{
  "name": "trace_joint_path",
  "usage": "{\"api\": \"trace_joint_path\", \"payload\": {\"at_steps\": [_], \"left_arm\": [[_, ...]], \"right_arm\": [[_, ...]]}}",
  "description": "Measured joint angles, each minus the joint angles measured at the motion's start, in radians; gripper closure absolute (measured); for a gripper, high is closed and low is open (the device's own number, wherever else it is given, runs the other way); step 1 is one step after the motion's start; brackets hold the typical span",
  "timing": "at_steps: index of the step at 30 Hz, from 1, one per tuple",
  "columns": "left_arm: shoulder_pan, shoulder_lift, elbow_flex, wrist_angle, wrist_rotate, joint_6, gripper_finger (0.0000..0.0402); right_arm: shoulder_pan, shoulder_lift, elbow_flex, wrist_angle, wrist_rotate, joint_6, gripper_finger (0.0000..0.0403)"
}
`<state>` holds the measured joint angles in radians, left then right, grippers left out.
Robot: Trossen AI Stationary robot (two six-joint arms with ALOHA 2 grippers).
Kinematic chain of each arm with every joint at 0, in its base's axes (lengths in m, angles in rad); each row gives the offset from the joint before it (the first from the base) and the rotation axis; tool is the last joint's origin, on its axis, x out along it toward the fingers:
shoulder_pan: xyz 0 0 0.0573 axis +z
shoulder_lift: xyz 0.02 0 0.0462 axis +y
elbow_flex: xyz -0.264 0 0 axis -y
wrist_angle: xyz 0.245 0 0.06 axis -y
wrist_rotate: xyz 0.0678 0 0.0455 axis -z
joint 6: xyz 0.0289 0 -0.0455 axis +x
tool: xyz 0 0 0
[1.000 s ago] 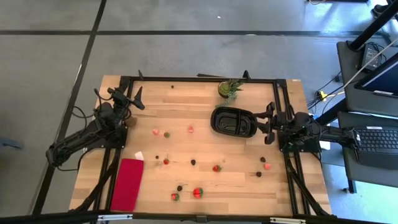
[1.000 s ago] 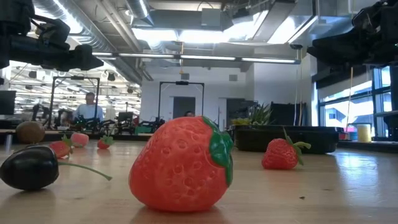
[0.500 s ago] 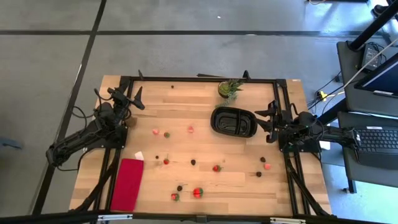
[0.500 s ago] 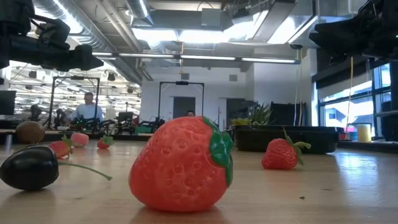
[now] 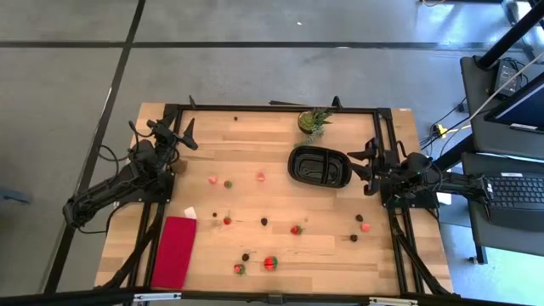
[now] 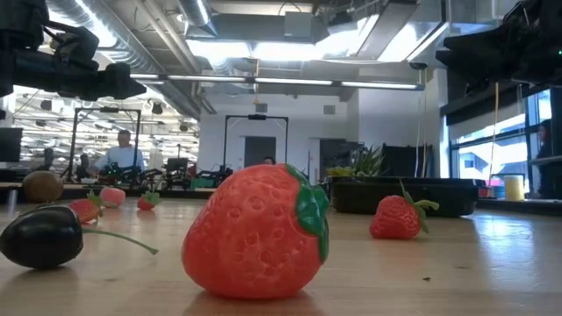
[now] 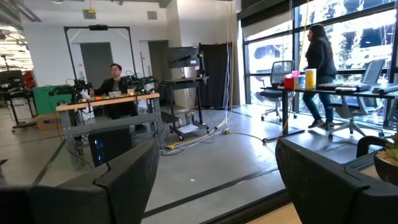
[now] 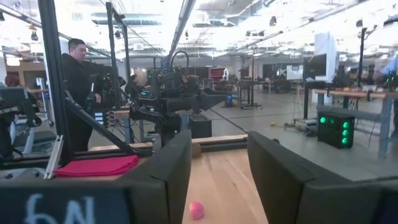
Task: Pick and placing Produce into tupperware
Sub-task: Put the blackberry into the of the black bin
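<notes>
left tool (image 5: 189,134) open, raised at the tabletop's (image 5: 280,246) left edge. right tool (image 5: 367,169) open, just beside the right end of the black oval tupperware (image 5: 320,167). strawberries and berries (image 5: 269,263) lie scattered on the tabletop, outside the tupperware.

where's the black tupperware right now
In the high view the tupperware sits on the table's right half toward the far edge, just below the potted plant and directly left of the open right gripper.
</notes>
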<state>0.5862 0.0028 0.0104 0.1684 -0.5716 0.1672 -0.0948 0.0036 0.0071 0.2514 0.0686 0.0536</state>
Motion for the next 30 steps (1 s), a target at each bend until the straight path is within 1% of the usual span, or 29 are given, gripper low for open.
{"api": "trace_joint_path", "payload": {"at_steps": [5, 8, 14, 18, 21, 24, 27, 30], "left_arm": [[0.000, 0.000, 0.000, 0.000, 0.000, 0.000, 0.0086], [0.000, 0.000, 0.000, 0.000, 0.000, 0.000, 0.0086], [0.000, 0.000, 0.000, 0.000, 0.000, 0.000, 0.0086], [0.000, 0.000, 0.000, 0.000, 0.000, 0.000, 0.0086], [0.000, 0.000, 0.000, 0.000, 0.000, 0.000, 0.0086], [0.000, 0.000, 0.000, 0.000, 0.000, 0.000, 0.0086], [0.000, 0.000, 0.000, 0.000, 0.000, -0.001, 0.0086], [0.000, 0.000, 0.000, 0.000, 0.000, -0.001, 0.0086]], "right_arm": [[0.000, 0.019, 0.001, -0.007, 0.000, 0.047, 0.0244], [0.000, 0.062, 0.027, -0.014, 0.001, 0.047, 0.0244], [0.000, 0.226, 0.159, -0.066, 0.001, 0.050, 0.0244], [0.000, 0.353, 0.274, -0.129, -0.002, 0.146, 0.0244], [0.000, 0.430, 0.343, -0.172, -0.017, 0.134, 0.0244], [0.000, 0.489, 0.379, -0.186, -0.020, 0.119, 0.0243], [0.000, 0.524, 0.389, -0.187, -0.058, 0.111, 0.0230], [0.000, 0.547, 0.389, -0.188, -0.083, 0.112, 0.0197]]}}
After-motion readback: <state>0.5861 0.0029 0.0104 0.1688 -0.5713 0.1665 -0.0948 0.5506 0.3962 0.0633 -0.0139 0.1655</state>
